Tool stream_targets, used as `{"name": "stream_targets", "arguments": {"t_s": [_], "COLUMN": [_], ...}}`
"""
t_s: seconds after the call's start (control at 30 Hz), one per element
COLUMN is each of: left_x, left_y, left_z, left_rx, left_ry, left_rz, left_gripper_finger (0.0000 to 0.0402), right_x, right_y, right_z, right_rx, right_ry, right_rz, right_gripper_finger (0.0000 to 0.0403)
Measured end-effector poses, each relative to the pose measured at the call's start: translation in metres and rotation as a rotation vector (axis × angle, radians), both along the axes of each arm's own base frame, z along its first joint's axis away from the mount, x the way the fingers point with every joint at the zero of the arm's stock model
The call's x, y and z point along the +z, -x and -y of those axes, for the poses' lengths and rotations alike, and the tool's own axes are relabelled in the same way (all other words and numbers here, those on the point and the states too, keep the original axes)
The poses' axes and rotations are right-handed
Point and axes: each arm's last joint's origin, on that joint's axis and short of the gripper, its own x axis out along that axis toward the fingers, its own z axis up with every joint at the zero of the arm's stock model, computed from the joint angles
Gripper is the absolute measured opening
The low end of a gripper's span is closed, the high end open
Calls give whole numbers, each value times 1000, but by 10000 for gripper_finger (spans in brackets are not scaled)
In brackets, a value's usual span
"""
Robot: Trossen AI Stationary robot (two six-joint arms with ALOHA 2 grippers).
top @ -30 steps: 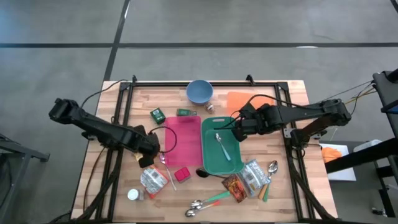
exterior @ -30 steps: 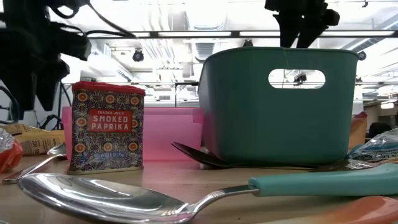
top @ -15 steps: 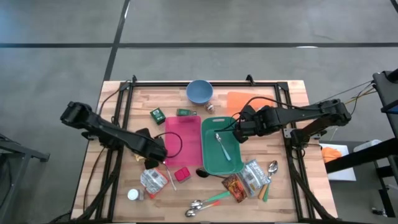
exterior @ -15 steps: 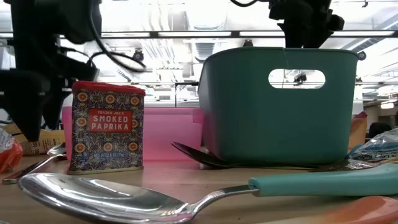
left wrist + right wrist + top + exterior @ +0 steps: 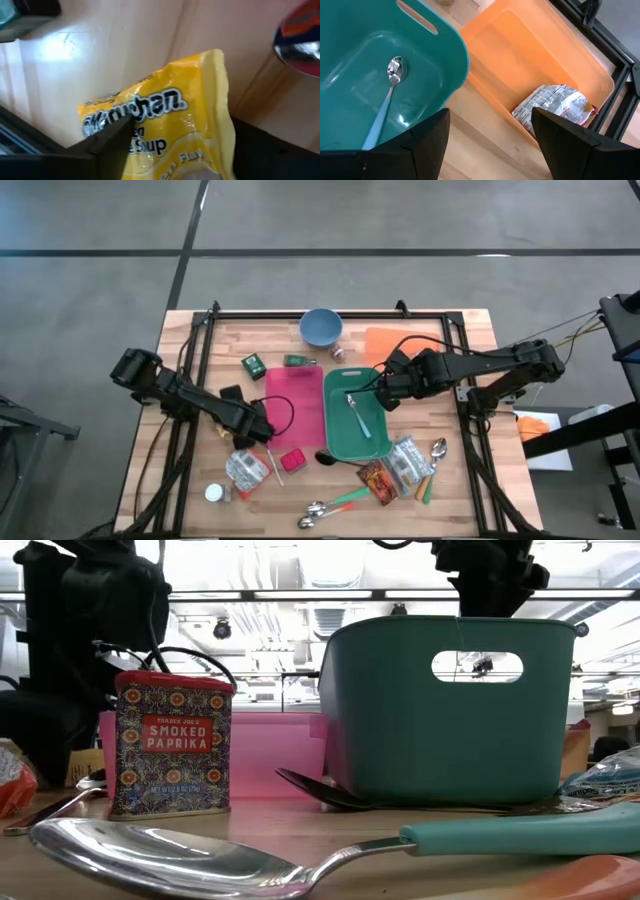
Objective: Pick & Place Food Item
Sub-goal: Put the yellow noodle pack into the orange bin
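**Beside the pink bin: yellow soup packet at the left claw**

Beside the pink bin (image 5: 295, 405), on the side turned away from the teal bin (image 5: 327, 420), you have the left gripper (image 5: 258, 427) low over the wooden table (image 5: 450, 440). It is near the bin's front corner. In the left wrist view the yellow soup packet (image 5: 165, 120) fills the lower middle of the picture and lies directly at this claw, on the wood. You cannot tell if the claw already holds the packet or only stands around it.

On the other side of the pink bin, past the teal bin, you find the right gripper (image 5: 385, 390). It hangs over the teal bin's outer rim, between that bin and the orange bin (image 5: 385, 338). Its claw is wide and holds nothing; in the right wrist view mostly bare table shows between its dark fingers (image 5: 420, 145).

Inside the teal bin lies one spoon (image 5: 357, 412) with a light blue handle. A silver and red snack bag (image 5: 555, 107) lies in one end of the orange bin.

Just in front of the pink bin stands the red paprika tin (image 5: 172, 745), upright, close to the left gripper but apart from it.
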Motion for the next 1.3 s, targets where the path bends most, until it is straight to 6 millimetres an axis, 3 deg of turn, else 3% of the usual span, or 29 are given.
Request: {"name": "stream_targets", "arguments": {"t_s": [0.47, 0.83, 1.1, 1.3], "left_x": [10, 29, 78, 119], "left_y": [4, 10, 19, 32], "left_z": [-1, -1, -4, -9], "left_rx": [-1, 20, 15, 6], "left_ry": [17, 123, 194, 260], "left_rz": [23, 74, 263, 463], "left_gripper_finger": [11, 0, 0, 0], "right_x": [0, 0, 9, 31], "right_y": [0, 0, 0, -9], "right_z": [0, 0, -1, -6], "right_rx": [2, 3, 140, 389], "right_ry": [0, -1, -22, -76], "right_rz": [0, 1, 4, 230], "right_gripper_finger": [277, 277, 277, 277]}}
